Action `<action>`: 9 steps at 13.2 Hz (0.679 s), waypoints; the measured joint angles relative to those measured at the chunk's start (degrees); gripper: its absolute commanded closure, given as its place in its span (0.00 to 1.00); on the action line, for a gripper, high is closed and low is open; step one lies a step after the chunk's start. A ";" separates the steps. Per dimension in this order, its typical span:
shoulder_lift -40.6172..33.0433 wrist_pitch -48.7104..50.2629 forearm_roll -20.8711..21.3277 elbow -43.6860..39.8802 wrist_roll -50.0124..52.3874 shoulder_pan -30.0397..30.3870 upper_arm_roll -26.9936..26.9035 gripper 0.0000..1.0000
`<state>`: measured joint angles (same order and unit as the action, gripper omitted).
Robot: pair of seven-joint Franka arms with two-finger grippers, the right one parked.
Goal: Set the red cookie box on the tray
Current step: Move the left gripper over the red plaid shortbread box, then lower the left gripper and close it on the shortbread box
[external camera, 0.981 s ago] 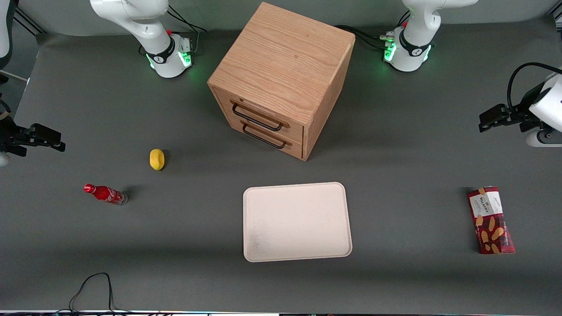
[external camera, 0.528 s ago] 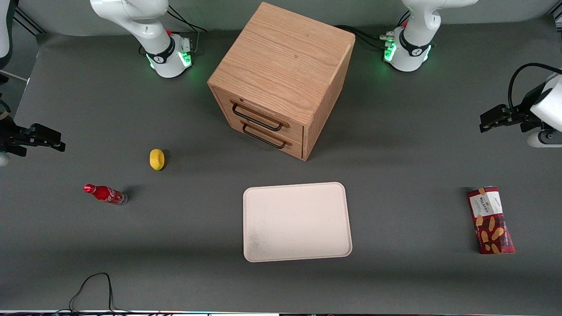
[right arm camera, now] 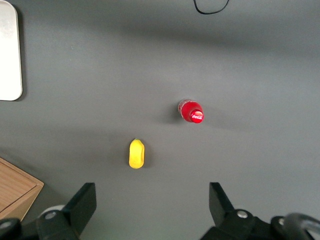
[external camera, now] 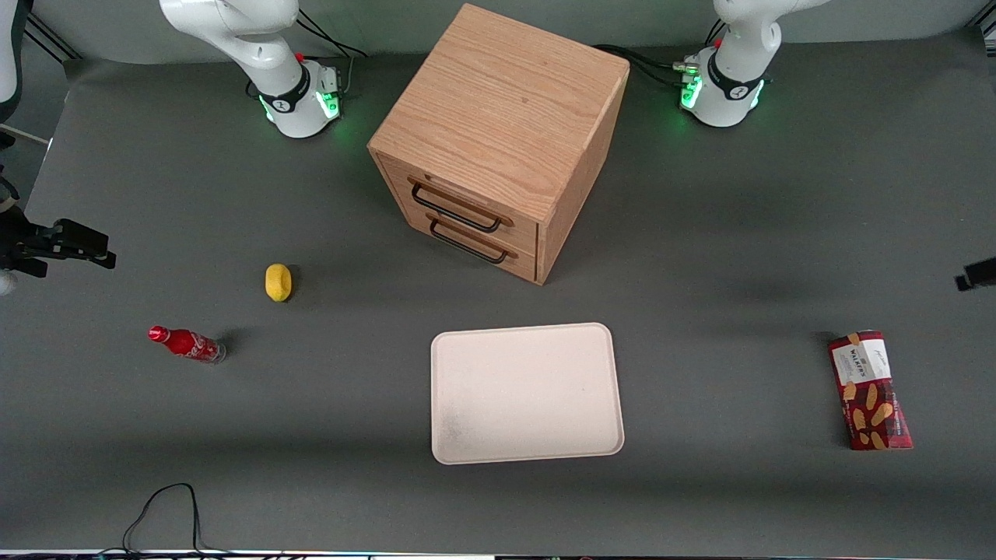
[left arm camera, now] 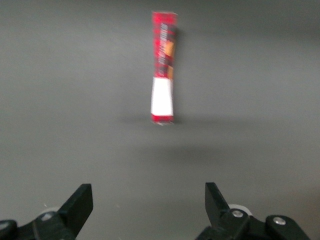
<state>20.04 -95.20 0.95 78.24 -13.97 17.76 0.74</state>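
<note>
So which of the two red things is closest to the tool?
The red cookie box, flat on the table near the open tool; the red soda bottle stands toward the parked arm's end.

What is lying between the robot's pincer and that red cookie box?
Nothing: in the left wrist view only bare grey table separates the open pincer from the red cookie box, which lies flat on it, untouched.

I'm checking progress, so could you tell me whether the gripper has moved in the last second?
Yes. The gripper, open, has slid toward the table's edge and nearer the front camera, closer to the fixed cookie box.
</note>
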 measured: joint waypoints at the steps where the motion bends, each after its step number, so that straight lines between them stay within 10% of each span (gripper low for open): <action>1: 2.88 -0.01 -0.02 -2.91 -0.44 0.77 0.05 0.00; 9: 8.00 -10.53 0.06 -2.86 0.01 -1.91 1.11 0.00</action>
<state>28.04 -105.74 1.01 75.38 -13.96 15.84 1.84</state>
